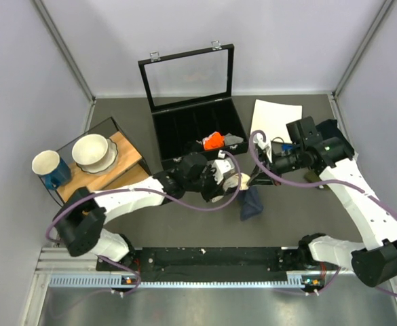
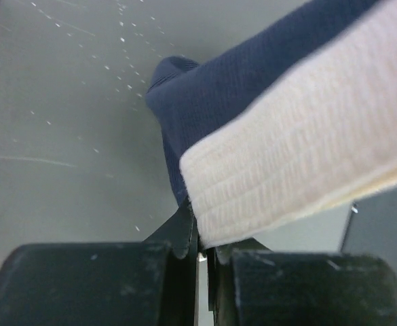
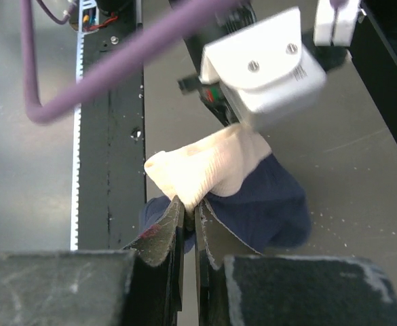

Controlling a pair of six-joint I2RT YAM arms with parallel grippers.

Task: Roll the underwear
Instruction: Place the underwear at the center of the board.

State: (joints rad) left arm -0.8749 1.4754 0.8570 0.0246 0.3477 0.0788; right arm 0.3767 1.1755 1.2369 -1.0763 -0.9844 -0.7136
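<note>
Near edge: both arms are mounted on the rail and reach inward over the table [image 1: 184, 227]. They meet near its middle.

Left gripper [image 2: 201, 239]: jaws closed, with the lower edge of the pale waistband [image 2: 300, 156] pinched between them.
Right gripper [image 3: 188, 216]: jaws also closed, nipping a bunched fold of the same band from the opposite side.
In the top view the two tips sit just beside each other, so the band is gathered rather than stretched.

The underwear [image 1: 251, 204]: held by the waistband at table centre, with the navy body hanging below the grippers. Its lower end looks to reach the table, but I cannot tell whether it touches. It is not laid flat and no roll has formed.

Judgement: the band is the firmest edge, so it is a sensible place to hold. A two-point grip lets the arms carry and spread the cloth. The step appears to be arranging before rolling, so this is early in the task. With the tips this close the fabric stays folded on itself. The next move probably calls for drawing the grippers apart and laying it down flat.

Farther back: the black case [image 1: 163, 139] stands with its lid up. An orange cloth [image 1: 213, 140] and a grey cloth [image 1: 233, 140] sit in its right part, neither touched by a gripper. At far left is a wooden tray [image 1: 127, 166] with a bowl [image 1: 93, 151], and at far right a white sheet [image 1: 274, 119].
</note>
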